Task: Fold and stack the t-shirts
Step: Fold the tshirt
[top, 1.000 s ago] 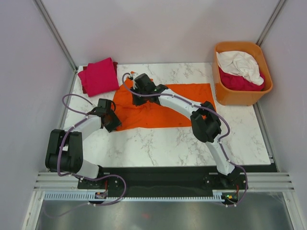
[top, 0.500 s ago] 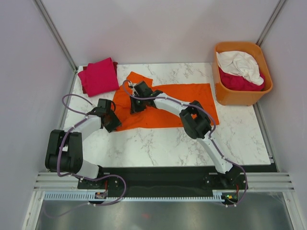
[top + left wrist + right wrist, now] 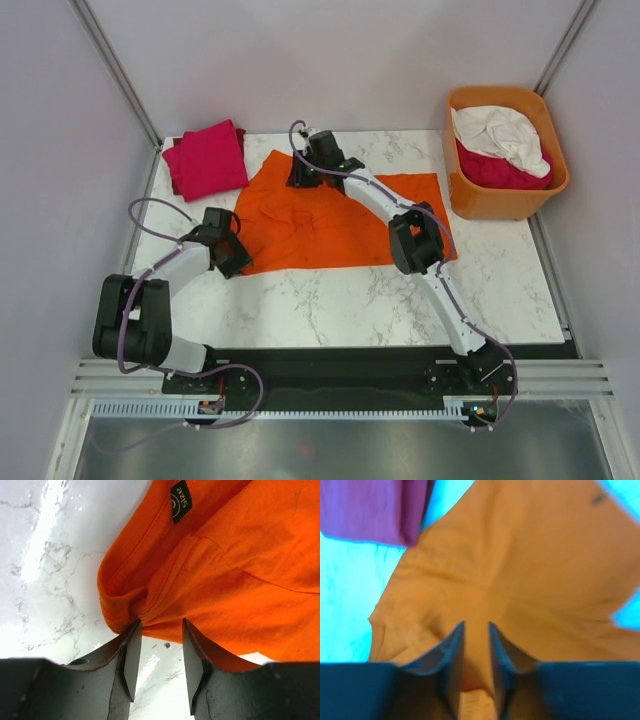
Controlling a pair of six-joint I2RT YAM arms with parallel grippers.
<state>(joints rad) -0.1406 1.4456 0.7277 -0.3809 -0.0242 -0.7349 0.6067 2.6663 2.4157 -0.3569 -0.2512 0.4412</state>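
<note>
The bright orange t-shirt [image 3: 340, 225] lies spread on the marble table [image 3: 330, 300]. My right gripper [image 3: 302, 176] hovers over its far edge. In the right wrist view the right gripper [image 3: 476, 625] has its jaws a narrow gap apart, with the flat orange t-shirt [image 3: 520, 555] seen between them. My left gripper [image 3: 238, 260] is at the shirt's near-left corner. Seen from the left wrist, the left gripper [image 3: 161, 625] stands open, its tips against the bunched hem of the orange t-shirt [image 3: 240, 555], bare table between the fingers. A folded magenta t-shirt [image 3: 207, 158] lies at the far left.
An orange plastic tub [image 3: 500, 205] stands at the far right, holding a white t-shirt [image 3: 495, 130] over a crimson one [image 3: 500, 172]. The magenta t-shirt [image 3: 365, 510] shows at the upper left of the right wrist view. Grey walls close in the table.
My right gripper moved from the shirt's left middle to its far edge, the far-left flap now lies spread outward, and its jaws have parted. The left arm has not moved.
</note>
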